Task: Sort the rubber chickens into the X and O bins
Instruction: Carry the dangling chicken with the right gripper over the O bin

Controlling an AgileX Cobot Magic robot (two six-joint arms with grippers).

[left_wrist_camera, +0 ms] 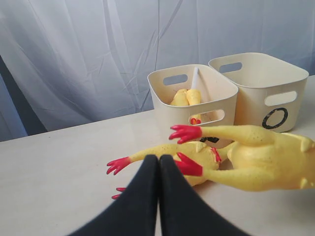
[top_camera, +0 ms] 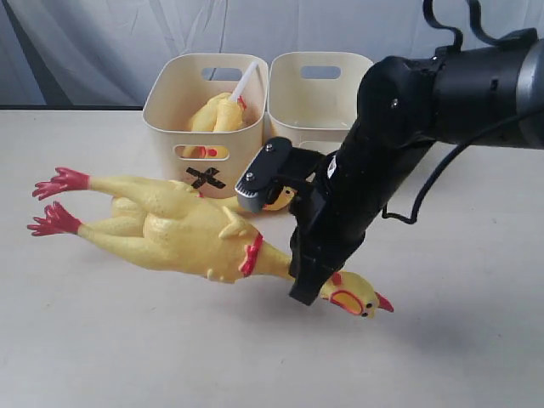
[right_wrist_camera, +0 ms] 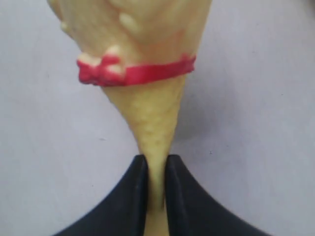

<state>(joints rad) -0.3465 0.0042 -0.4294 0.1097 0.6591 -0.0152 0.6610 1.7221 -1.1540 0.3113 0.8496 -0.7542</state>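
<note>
Pale tabletop (top_camera: 102, 348), right tool (right_wrist_camera: 156, 164) angled down, pinching chicken (top_camera: 178, 229) neck

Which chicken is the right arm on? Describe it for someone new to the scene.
In front of the X bin and O bin, the right gripper pinches one rubber chicken by the neck, beyond its red neck ring. A second chicken sits in the X bin beside a white tube; a third chicken lies ungripped in front of that bin.
</note>
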